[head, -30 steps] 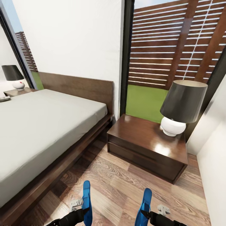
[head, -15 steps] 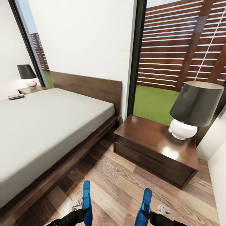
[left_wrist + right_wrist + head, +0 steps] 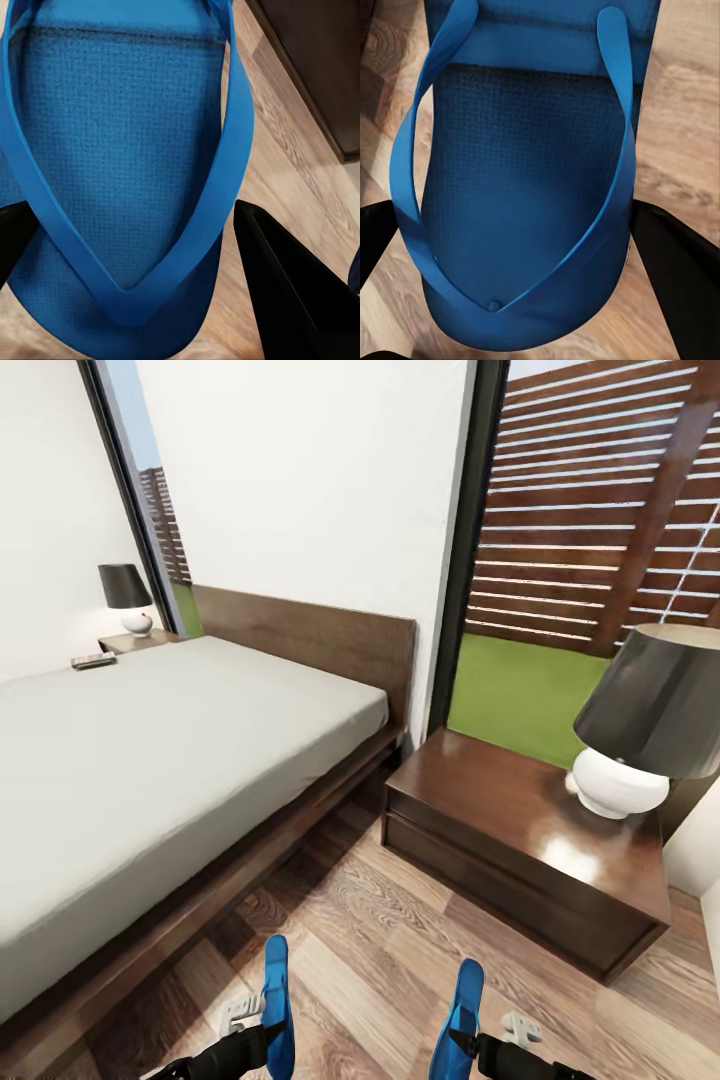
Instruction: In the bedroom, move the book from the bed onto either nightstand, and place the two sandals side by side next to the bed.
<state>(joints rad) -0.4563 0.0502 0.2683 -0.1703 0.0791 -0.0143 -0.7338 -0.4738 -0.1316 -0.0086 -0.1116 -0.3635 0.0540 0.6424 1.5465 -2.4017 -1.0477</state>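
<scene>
Each gripper holds one bright blue sandal on edge, low over the wood floor. My left gripper [image 3: 262, 1042] is shut on the left sandal [image 3: 276, 1005], whose sole and strap show close up as sandal [image 3: 120, 135] between black fingers [image 3: 289, 292]. My right gripper [image 3: 466, 1046] is shut on the right sandal [image 3: 463, 1012], seen as sandal [image 3: 525, 172] between fingers [image 3: 679, 277]. The bed [image 3: 150, 760] lies ahead on the left, and a nightstand [image 3: 500, 810] stands ahead on the right. A small flat dark object, perhaps the book [image 3: 93, 660], lies by the far nightstand [image 3: 130, 642]; I cannot tell what it rests on.
A white lamp with a dark shade [image 3: 640, 730] stands on the near nightstand's right side. Another lamp [image 3: 125, 595] stands on the far one. Tall windows flank the white wall. Open plank floor [image 3: 370, 950] runs between the bed frame and the nightstand.
The whole head view has shifted, so the camera has turned left, bringing more of the bed and the far nightstand into sight. Both grippers still hold their sandals in the same pose.
</scene>
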